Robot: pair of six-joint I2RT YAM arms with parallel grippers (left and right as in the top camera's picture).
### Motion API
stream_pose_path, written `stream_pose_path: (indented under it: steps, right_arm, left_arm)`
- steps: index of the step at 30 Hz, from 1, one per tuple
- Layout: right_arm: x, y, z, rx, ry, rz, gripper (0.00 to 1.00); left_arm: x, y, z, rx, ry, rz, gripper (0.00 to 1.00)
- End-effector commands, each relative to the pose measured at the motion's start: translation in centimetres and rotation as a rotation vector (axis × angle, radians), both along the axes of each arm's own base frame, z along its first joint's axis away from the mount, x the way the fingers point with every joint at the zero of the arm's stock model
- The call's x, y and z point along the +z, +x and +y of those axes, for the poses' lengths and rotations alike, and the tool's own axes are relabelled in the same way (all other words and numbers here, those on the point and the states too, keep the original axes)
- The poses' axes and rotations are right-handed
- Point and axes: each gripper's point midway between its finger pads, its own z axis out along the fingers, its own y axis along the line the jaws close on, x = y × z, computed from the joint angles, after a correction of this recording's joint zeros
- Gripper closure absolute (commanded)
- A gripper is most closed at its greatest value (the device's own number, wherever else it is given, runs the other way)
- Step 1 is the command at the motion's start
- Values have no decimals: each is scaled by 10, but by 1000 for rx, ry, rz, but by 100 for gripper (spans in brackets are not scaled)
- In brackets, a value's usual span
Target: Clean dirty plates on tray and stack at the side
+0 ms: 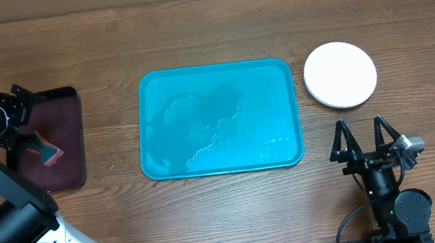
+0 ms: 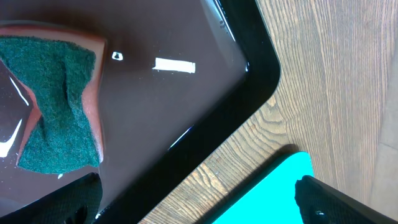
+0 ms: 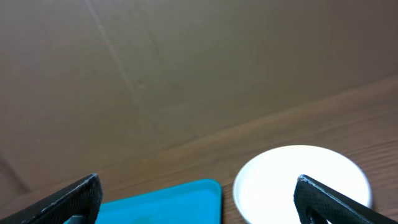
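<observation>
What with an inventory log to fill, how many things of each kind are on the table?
Trays: 2, the turquoise tray and the dark maroon tray
Plates: 1 in sight, the white plate
Sponges: 1, the sponge
Total: 4

i can read no text, label, brand, number or sign anywhere: none on the tray (image 1: 151,104), the plate (image 1: 340,74), the dark tray (image 2: 186,118), the sponge (image 2: 56,106) or the table (image 1: 207,25).
</observation>
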Motion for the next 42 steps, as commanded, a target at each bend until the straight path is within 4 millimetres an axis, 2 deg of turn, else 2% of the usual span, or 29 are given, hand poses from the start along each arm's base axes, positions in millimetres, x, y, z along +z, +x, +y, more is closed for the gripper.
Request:
stream_pose_path:
  steps: [1,5,13,42]
  right_arm:
    - [-9,1,-12,-72,4,27,0]
    - [-30,2,-16,-86,-7,110,0]
    - [-31,1,-9,-42,-12,113,0]
    - [-31,1,-9,-42,-12,113,0]
  left_arm:
    - [16,4,2,-5,27,-35,0]
    - [16,4,2,-6,27,-35,0]
    - [16,4,2,-5,27,-35,0]
    - [14,5,1,-10,26,-32,0]
